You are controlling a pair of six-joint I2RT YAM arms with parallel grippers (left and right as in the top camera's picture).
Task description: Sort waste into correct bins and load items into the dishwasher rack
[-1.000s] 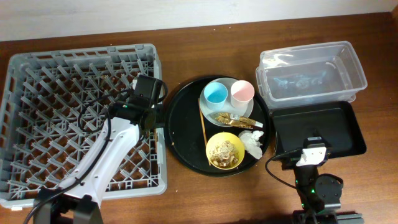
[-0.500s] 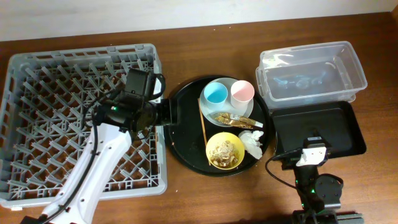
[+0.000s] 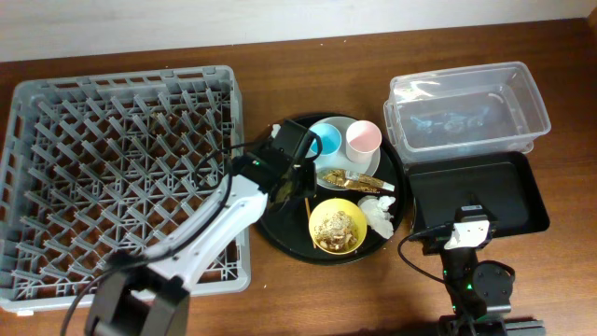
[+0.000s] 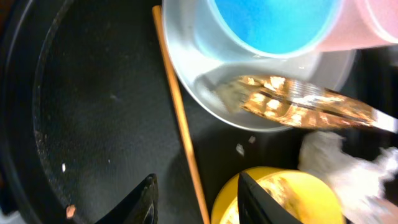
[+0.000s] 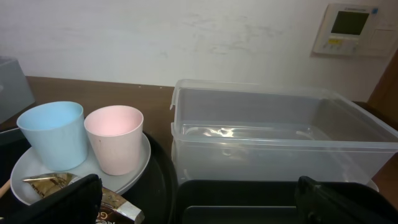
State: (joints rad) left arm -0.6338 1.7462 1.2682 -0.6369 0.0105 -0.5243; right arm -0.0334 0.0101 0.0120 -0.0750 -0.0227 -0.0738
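Note:
My left gripper (image 3: pixel 300 179) (image 4: pixel 198 193) is open over the round black tray (image 3: pixel 270 224), its fingers well above the wooden chopsticks (image 3: pixel 305 201) (image 4: pixel 180 118) without touching them. The yellow bowl (image 3: pixel 338 227) (image 4: pixel 292 193) holds beige food scraps. The blue cup (image 3: pixel 324 140) (image 4: pixel 273 25) and pink cup (image 3: pixel 364 138) stand on the pale plate (image 3: pixel 340 161) (image 4: pixel 205 81), next to the brown-gold wrapper (image 3: pixel 353 179) (image 4: pixel 298 102). The white napkin (image 3: pixel 379 210) lies right of the bowl. My right gripper (image 3: pixel 464 233) (image 5: pixel 199 205) is open and empty at the black bin's near edge.
The grey dishwasher rack (image 3: pixel 56 93) fills the left side. The clear tub (image 3: pixel 466 107) (image 5: pixel 280 143) stands at the back right, with the shallow black rectangular tray (image 3: pixel 476 187) (image 5: pixel 249 199) in front of it.
My left arm has swung right, from above the rack's right edge to over the round tray, ending above the chopsticks. The right arm has not moved.

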